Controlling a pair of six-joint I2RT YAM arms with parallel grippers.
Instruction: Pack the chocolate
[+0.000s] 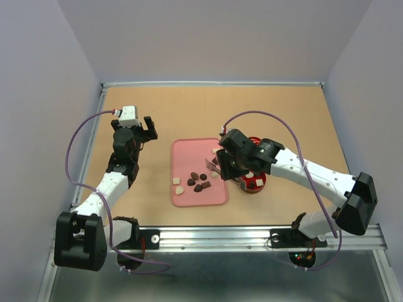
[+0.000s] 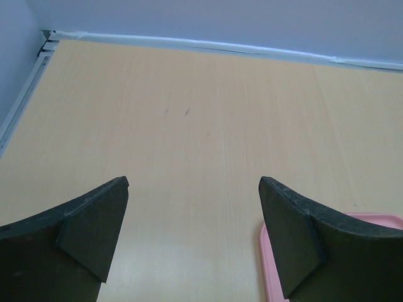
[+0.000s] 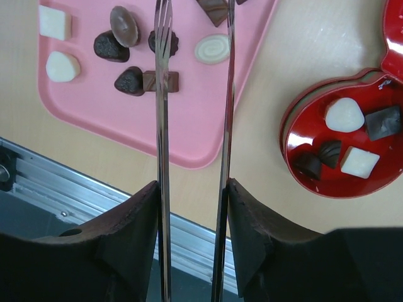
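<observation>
The chocolate [image 3: 129, 80] lies as several dark and cream pieces on the pink tray [image 3: 189, 126], which also shows from above [image 1: 189, 154]. More chocolate pieces [image 3: 344, 114] sit in the open red tin [image 3: 296, 113] [image 1: 252, 184], which is to the right of the tray. My right gripper [image 3: 192, 185] is shut on metal tongs [image 3: 162, 126], whose two arms reach apart over the tray's near right part. A brown piece [image 3: 214, 9] lies between the tong tips, clear of the left arm. My left gripper [image 2: 194, 182] hangs open and empty over bare table left of the tray [image 2: 266, 258].
The red tin's lid [image 3: 393, 25] shows at the upper right edge of the right wrist view. An aluminium rail [image 1: 252, 238] runs along the table's near edge. Pale walls close the table on the left, back and right.
</observation>
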